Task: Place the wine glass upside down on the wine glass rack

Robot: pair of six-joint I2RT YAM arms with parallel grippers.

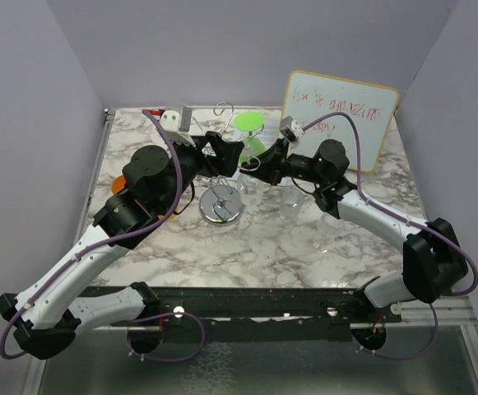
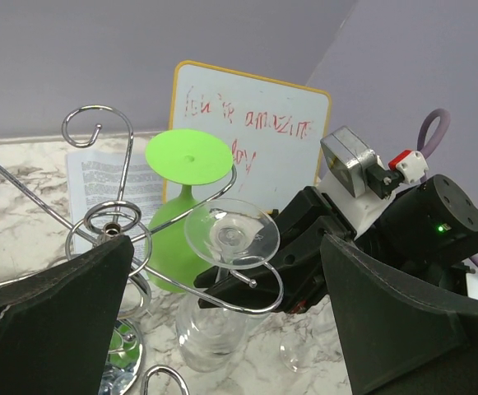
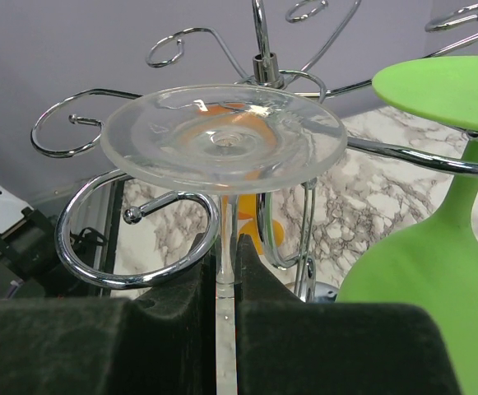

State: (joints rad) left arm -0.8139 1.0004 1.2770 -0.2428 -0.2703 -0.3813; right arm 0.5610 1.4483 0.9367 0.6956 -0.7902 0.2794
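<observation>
Shows a clear wine glass (image 3: 222, 136) upside down, foot on top, stem upright and pinched in the closed right claw (image 3: 226, 284). Hangs at the chrome rack (image 3: 260, 62), foot just above a curled loop arm, beside a green glass (image 3: 436, 247) already hung there. Unclear whether inside the loop yet. Left claw (image 2: 226, 325) wide open and empty, facing the rack from the opposite side, above the bench (image 2: 8, 247). Right arm plainly the nearer; likely needs lowering straight along the stem.

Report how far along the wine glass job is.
Done: a green glass hangs upside down on the wine glass rack. In hand: the right gripper, jaws shut, holds the inverted clear wine glass by its stem, foot just above a loop arm. Remaining: seat it and release.
</observation>
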